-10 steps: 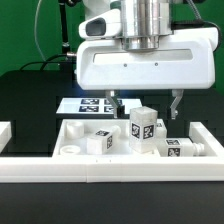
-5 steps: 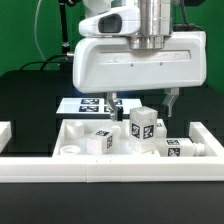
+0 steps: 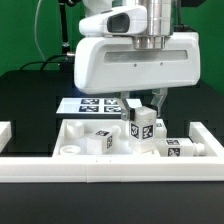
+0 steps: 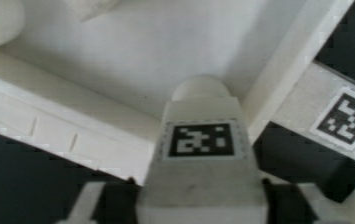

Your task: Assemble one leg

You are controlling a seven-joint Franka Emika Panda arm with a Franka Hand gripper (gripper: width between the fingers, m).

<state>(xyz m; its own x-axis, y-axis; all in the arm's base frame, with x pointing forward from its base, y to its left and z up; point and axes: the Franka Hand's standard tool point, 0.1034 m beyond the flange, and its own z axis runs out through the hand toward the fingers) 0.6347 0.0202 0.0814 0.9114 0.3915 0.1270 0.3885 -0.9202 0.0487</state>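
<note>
The leg point(image 3: 142, 124) stands upright between my spread fingers point(image 3: 156, 100), its long axis vertical; my gripper point(image 3: 140, 103) isn't yet clamping it.

The exterior view sat low and close at the table's edge, looking level across the white tray's front rail point(image 3: 110, 166) toward the arm, with the gripper housing filling the upper half. It faced the marker board point(image 3: 92, 104) lying beyond the tray on the dark tabletop. The wrist view looked down along the gripper, very near, the centre of its frame taken up by one tagged leg point(image 4: 204, 140) with dark fingers point(image 4: 115, 196) at either side of it. Both views shared that upright leg point(image 3: 142, 124) and the white panel surface around it.
</note>
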